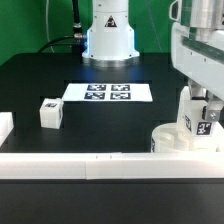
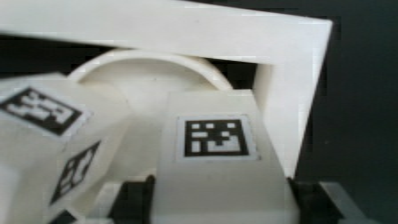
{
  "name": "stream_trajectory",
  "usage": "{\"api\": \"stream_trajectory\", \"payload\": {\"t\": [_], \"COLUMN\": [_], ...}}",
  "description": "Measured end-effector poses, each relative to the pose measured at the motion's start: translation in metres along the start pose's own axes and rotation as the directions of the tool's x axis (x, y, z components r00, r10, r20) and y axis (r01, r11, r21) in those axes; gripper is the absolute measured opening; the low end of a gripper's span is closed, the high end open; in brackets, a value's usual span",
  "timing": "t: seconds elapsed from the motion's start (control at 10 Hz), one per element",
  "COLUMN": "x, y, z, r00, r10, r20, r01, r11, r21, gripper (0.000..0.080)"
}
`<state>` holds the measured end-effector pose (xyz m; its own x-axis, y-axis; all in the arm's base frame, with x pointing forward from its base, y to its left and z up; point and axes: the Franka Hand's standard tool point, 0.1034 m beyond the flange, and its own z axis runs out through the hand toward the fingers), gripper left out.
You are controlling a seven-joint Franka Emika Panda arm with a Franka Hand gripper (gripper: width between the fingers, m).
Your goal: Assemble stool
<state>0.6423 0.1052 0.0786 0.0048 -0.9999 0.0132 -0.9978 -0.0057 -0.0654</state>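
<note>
The round white seat (image 1: pixel 172 140) lies at the exterior view's right, tucked into the corner of the border rails. My gripper (image 1: pixel 207 108) is right above it, shut on a white blocky leg (image 1: pixel 203 126) that it holds upright on the seat. In the wrist view the held leg (image 2: pixel 217 150) with its square tag fills the space between my dark fingers (image 2: pixel 157 200); my gripper (image 2: pixel 231 208) grips its sides. A second tagged leg (image 2: pixel 50 130) stands right beside it on the seat (image 2: pixel 151 68). A third leg (image 1: pixel 49 112) stands loose on the table at the exterior view's left.
The marker board (image 1: pixel 108 92) lies flat in the middle, in front of the robot base (image 1: pixel 108 40). A long white border rail (image 1: pixel 90 165) runs along the near edge, with a short piece (image 1: pixel 5 128) at the left. The rail corner (image 2: pixel 294 60) frames the seat.
</note>
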Motion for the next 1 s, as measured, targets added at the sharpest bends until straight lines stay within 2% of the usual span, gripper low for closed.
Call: {"api": "stream_trajectory", "payload": {"t": [0.1, 0.3, 0.5, 0.9, 1.0], "x": [0.0003, 0.0004, 0.0017, 0.0011, 0.0009], "y": [0.0002, 0.0003, 0.0002, 0.0003, -0.0007], "z": [0.0005, 0.0006, 0.0012, 0.0014, -0.0008], "r00": [0.997, 0.951, 0.926, 0.937, 0.947], "r10": [0.078, 0.307, 0.373, 0.342, 0.314], "r20": [0.009, 0.027, 0.058, 0.07, 0.073], "r01": [-0.078, -0.307, -0.373, -0.342, -0.314], "r11": [0.997, 0.952, 0.928, 0.94, 0.949], "r21": [0.006, 0.002, -0.013, -0.014, -0.009], "gripper": [0.0337, 0.0337, 0.0337, 0.0337, 0.0513]}}
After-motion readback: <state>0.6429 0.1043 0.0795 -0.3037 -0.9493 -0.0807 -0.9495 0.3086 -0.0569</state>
